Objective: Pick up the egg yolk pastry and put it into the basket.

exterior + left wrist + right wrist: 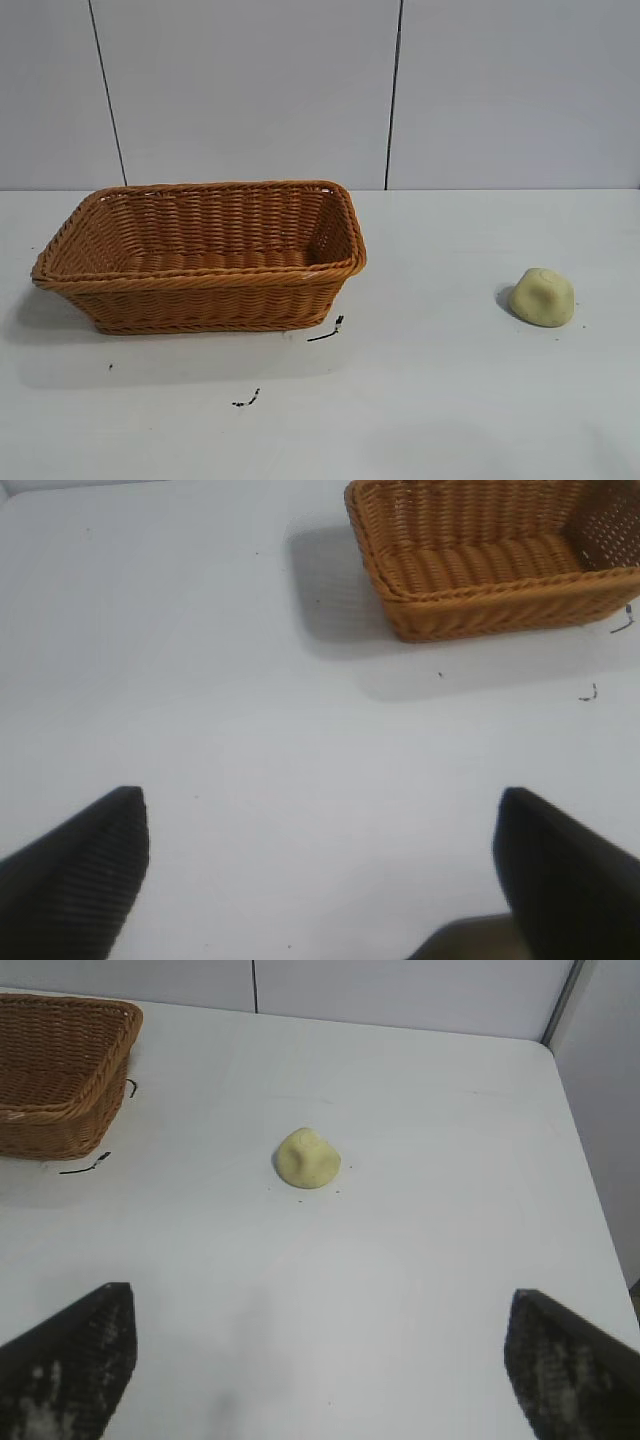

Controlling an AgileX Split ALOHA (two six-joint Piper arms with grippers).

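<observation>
The egg yolk pastry (542, 297) is a small pale yellow dome on the white table at the right; it also shows in the right wrist view (307, 1158). The orange-brown wicker basket (200, 283) stands empty at the left, and shows in the left wrist view (480, 585) and the right wrist view (50, 1120). Neither arm shows in the exterior view. My right gripper (320, 1305) is open and empty, well short of the pastry. My left gripper (322, 805) is open and empty over bare table, away from the basket.
Small black marks (327, 332) lie on the table just in front of the basket's right corner, with another mark (247, 399) nearer the front. The table's right edge (590, 1180) meets a grey wall panel.
</observation>
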